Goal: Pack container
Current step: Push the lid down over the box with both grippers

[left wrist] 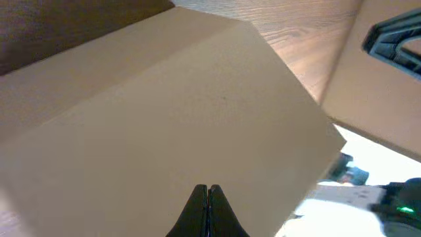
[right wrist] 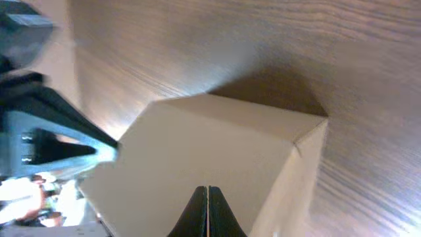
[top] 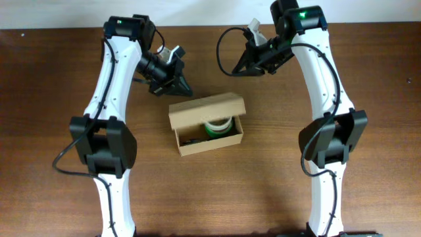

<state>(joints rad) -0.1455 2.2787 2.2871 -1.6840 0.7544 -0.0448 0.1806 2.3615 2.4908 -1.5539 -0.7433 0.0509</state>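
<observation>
The container point(top: 197, 142), a small tan cardboard box, lies mid-table with its flap lid point(top: 205, 108) raised at the back. Inside it are a green and white tape roll point(top: 218, 127) and a dark item point(top: 192, 140). My left gripper point(top: 186, 89) is shut and empty, just behind the lid's left end; its wrist view shows the lid's plain surface point(left wrist: 164, 112) past the closed fingertips point(left wrist: 208, 191). My right gripper point(top: 237, 70) is shut and empty, behind and right of the box. Its wrist view shows the box point(right wrist: 210, 145) beyond the closed fingertips point(right wrist: 208, 191).
The brown wooden table point(top: 368, 99) runs to a pale edge at the back. Both arm bases point(top: 102, 141) point(top: 332, 135) stand left and right of the box.
</observation>
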